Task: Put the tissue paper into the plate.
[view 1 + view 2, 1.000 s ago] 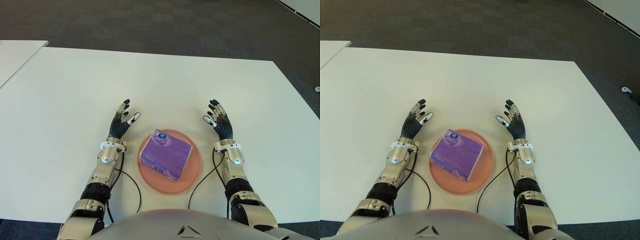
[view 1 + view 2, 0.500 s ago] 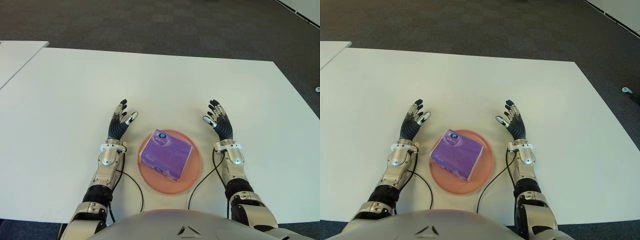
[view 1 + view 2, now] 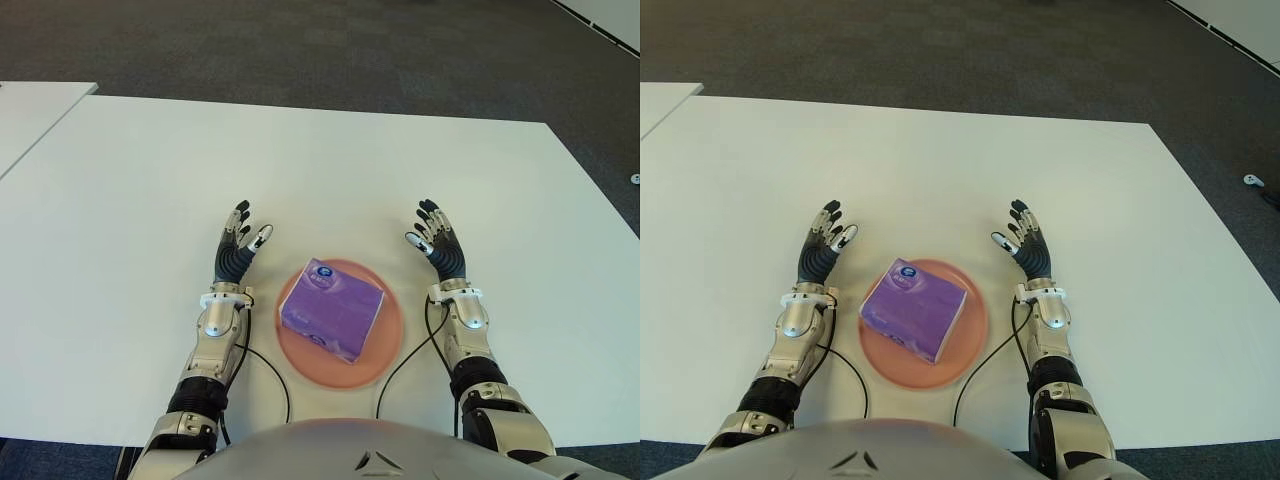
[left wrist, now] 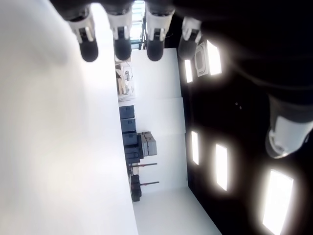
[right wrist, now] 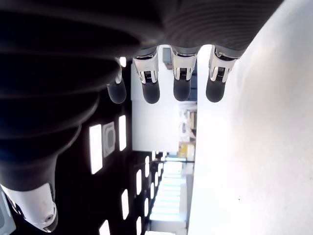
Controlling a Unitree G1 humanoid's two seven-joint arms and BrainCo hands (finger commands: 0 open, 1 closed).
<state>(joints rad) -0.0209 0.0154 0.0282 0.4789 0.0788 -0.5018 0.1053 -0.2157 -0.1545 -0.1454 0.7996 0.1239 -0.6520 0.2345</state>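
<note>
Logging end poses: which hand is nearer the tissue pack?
Left, narrowly. The left hand shows open just off the tissue pack and plate; the right hand, also open, sits slightly farther off on the other side.

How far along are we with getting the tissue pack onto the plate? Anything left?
Done: the purple tissue pack lies on the pink plate, near its middle, with rim showing around it. In hand: nothing; the left hand shows left of the plate and the right hand right of it, both open, with fingers spread, clear of the pack. Left: nothing visible; the placement looks complete.
</note>
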